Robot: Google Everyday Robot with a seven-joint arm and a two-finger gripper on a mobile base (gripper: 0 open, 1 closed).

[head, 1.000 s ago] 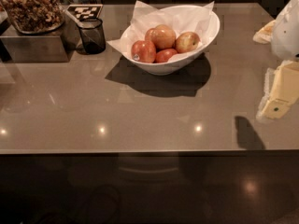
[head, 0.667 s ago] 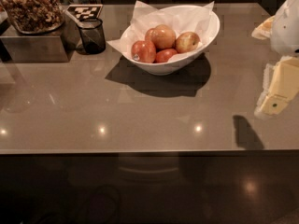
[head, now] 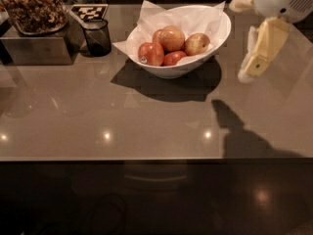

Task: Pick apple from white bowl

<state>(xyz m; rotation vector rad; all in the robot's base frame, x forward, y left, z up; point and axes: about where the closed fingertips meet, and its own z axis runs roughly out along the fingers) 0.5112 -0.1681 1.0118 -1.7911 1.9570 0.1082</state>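
Grey-brown and glossy, the counter (head: 122, 116) is seen from its near edge. The white bowl (head: 172, 70) is set toward the far side, a little right of centre, and is lined with crumpled white paper (head: 152, 17). Five apples are held in it. The apple (head: 197, 44), yellow-gold with red, is placed at the right of the group, beside the large pale apple (head: 171, 37). A deep red apple (head: 151, 53) with a small sticker is found at the left, and a smaller red one (head: 174, 58) lies nearest.

The gripper (head: 255, 62) is held in the air at the far right, apart from the bowl and just right of its rim, angled down toward the counter. It is open.

At the far left a dark glass cup (head: 98, 37) is placed beside a metal box (head: 36, 50).
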